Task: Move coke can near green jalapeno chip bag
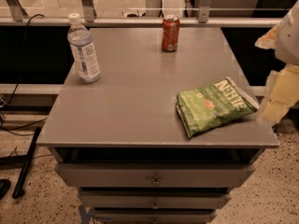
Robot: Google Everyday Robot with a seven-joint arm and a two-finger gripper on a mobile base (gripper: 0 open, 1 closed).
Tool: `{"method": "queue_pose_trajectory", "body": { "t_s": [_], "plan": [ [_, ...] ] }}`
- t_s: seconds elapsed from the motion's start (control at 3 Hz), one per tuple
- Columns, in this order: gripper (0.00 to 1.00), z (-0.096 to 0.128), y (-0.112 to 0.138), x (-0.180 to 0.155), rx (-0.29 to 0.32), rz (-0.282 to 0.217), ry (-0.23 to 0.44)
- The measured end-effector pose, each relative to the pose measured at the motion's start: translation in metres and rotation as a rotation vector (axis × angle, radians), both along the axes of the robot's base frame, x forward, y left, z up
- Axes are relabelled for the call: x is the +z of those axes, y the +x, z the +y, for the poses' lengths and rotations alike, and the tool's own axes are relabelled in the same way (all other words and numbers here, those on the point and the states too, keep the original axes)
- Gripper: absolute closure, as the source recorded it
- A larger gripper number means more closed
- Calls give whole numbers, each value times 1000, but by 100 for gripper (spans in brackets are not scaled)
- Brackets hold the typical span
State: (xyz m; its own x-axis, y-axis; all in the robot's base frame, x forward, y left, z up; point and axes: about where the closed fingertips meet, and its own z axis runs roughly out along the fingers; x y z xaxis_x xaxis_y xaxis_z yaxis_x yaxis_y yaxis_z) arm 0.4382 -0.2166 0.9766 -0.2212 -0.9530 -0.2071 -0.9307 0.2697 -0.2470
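Note:
The coke can (170, 33) stands upright at the far middle of the grey cabinet top (135, 101), near its back edge. The green jalapeno chip bag (215, 106) lies flat near the front right corner, white lettering facing up. My gripper (280, 90) shows as a pale white and yellowish shape at the right edge of the view. It is beyond the cabinet's right side, just right of the bag and well away from the can. It holds nothing that I can see.
A clear water bottle (83, 49) with a white cap stands at the far left of the top. A rail (140, 21) runs behind the cabinet. Drawers (154, 176) are below the front edge. Cables (18, 125) lie on the floor at left.

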Motion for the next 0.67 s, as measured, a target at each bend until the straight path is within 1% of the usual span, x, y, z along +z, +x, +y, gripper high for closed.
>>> {"method": "queue_pose_trajectory", "body": {
  "t_s": [0.33, 0.67],
  "plan": [
    [0, 0, 0, 0, 0, 0, 0],
    [0, 5, 8, 2, 13, -20, 27]
  ]
}}
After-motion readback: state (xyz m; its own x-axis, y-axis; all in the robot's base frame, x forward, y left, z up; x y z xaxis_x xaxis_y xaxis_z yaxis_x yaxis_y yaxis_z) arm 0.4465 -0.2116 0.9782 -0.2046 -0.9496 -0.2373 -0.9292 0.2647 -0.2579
